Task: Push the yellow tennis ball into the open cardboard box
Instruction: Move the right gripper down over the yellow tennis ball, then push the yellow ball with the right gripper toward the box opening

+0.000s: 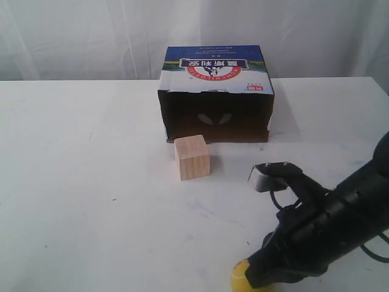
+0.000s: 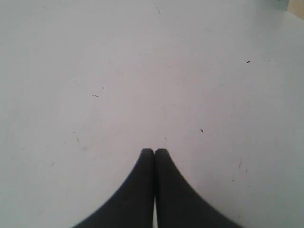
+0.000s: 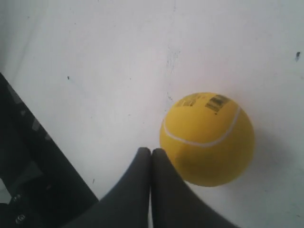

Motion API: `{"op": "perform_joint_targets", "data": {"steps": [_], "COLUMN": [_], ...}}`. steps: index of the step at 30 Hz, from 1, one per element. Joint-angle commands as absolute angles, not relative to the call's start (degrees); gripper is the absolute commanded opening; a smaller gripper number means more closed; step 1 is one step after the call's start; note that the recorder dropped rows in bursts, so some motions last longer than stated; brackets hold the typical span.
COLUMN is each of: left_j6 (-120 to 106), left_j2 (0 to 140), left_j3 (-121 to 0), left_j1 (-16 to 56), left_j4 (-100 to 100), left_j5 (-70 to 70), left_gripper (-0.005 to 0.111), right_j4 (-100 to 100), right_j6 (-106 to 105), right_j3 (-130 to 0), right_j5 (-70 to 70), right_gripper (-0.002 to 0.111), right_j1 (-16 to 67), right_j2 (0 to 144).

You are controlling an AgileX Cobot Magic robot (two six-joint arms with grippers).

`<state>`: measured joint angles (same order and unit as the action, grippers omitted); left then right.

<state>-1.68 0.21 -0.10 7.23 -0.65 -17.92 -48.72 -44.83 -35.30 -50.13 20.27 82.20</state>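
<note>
Cardboard box (image 1: 216, 91): at the back of the table (image 1: 85, 182), opening facing front.
Wooden cube (image 1: 192, 157): just before the opening, toward its left side.
Tennis ball (image 1: 239, 274): front, right of the cube, well apart from it, just beside the right gripper (image 3: 151, 153).

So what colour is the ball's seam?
White, on the yellow tennis ball; clearest in right wrist view.

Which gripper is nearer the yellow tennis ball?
Right. The right gripper is right beside the yellow tennis ball; the left gripper hangs over table, no ball in view.
</note>
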Motion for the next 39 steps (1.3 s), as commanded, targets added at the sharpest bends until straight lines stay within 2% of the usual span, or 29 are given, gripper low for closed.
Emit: {"op": "perform_joint_targets", "data": {"steps": [1,17,22,26,29,39], "left_j6": [-1.72,-1.72,-1.72,-1.72,-1.72,-1.72], "left_j2": [0.00,0.00,0.00,0.00,0.00,0.00], "left_j3": [0.00,0.00,0.00,0.00,0.00,0.00], "left_j1": [7.61,7.61,7.61,7.61,7.61,7.61], "left_j4": [-1.45,-1.45,-1.45,-1.45,-1.45,-1.45], "left_j5": [-19.51,-19.51,-19.51,-19.51,-19.51,-19.51], "left_gripper": [0.000,0.000,0.000,0.000,0.000,0.000], "right_j4": [-49.57,-49.57,-49.19,-49.19,-49.09,-48.41], "right_j6": [-46.50,-46.50,-49.39,-48.35,-45.85,-45.85], "right_j3": [-34.58,-34.81,-38.61,-40.51,-38.45,-31.05], "right_j5": [-45.03,-18.41,-16.56,-20.19,-20.32,-8.48], "right_gripper": [0.000,0.000,0.000,0.000,0.000,0.000], "right_j1": [22.71,22.96,22.96,22.96,22.96,22.96], "right_j2": [83.75,86.69,84.54,81.49,81.59,82.40]}}
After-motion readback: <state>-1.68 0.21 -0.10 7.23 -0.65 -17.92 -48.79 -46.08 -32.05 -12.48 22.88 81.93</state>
